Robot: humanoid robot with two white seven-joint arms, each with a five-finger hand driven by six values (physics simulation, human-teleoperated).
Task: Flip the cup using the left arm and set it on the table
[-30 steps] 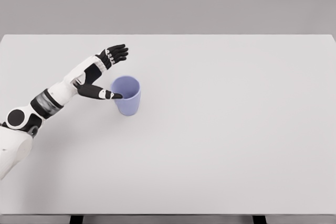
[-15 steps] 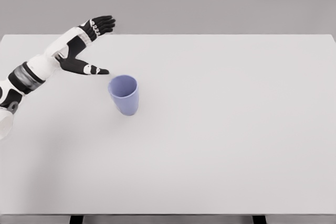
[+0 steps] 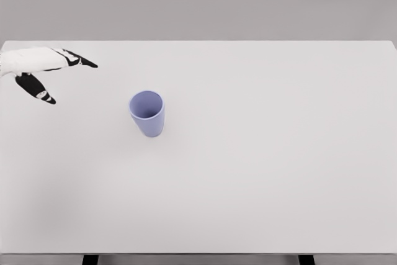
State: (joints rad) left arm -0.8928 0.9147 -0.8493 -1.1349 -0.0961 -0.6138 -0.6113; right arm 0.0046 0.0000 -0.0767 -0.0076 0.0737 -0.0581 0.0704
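Note:
A light purple cup (image 3: 147, 113) stands upright on the white table (image 3: 260, 153), its mouth facing up, left of the middle. My left hand (image 3: 53, 79) hovers at the far left edge of the head view, well away from the cup. Its fingers are spread and hold nothing. Only the hand and a bit of the wrist show; the arm itself is out of the picture. The right arm is not visible.
The table's far edge runs along the top against a grey wall, and its front edge lies along the bottom of the picture.
My left hand has pulled back from beside the cup toward the left edge, with most of the arm now out of view. The cup stays upright in place.

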